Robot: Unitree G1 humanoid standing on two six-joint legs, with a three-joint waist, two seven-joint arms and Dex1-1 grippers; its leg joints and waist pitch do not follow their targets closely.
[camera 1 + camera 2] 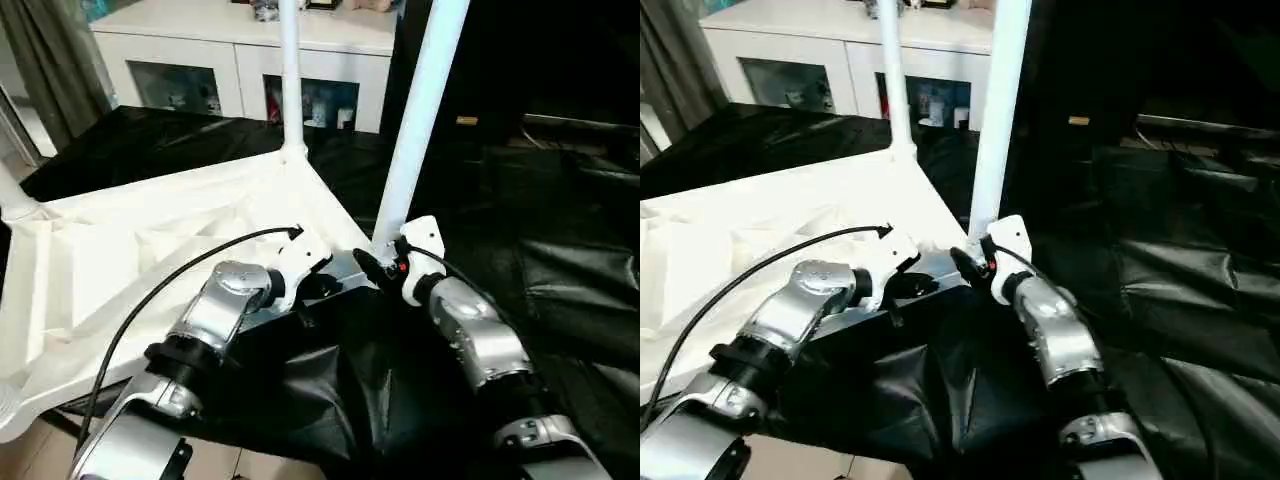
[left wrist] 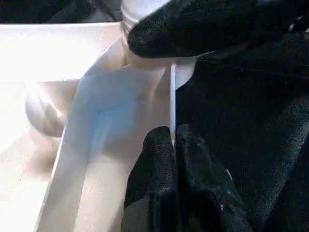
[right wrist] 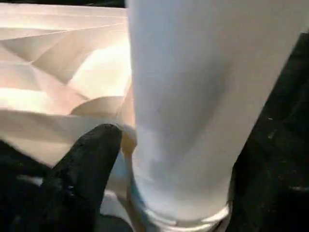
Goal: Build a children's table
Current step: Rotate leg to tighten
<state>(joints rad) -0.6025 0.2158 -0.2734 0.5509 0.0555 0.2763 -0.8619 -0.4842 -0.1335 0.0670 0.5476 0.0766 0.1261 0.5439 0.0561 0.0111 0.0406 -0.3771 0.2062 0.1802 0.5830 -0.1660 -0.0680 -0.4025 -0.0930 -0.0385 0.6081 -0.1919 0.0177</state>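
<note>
Seating the near leg (image 1: 418, 110) looks like the step in hand. At six o'clock my two forearms meet at the upturned tabletop (image 1: 120, 260) lying on the black-draped desk (image 1: 560, 260). My left gripper (image 2: 173, 145) has its jaws pinched on the tabletop's thin rim. My right gripper (image 1: 378, 268) sits at the leg's base; I cannot tell its jaws' width. Toward twelve o'clock a second leg (image 1: 289, 70) stands upright, the white cabinet (image 1: 200, 70) behind. Next, I'd judge, comes twisting the near leg home while the rim stays steady.

A large work table (image 1: 560, 270) draped in wrinkled black cloth (image 1: 400, 380) carries the children's table (image 1: 120, 260), which lies upside down on it, 3 white legs (image 1: 420, 110) standing upright from its corners.
</note>
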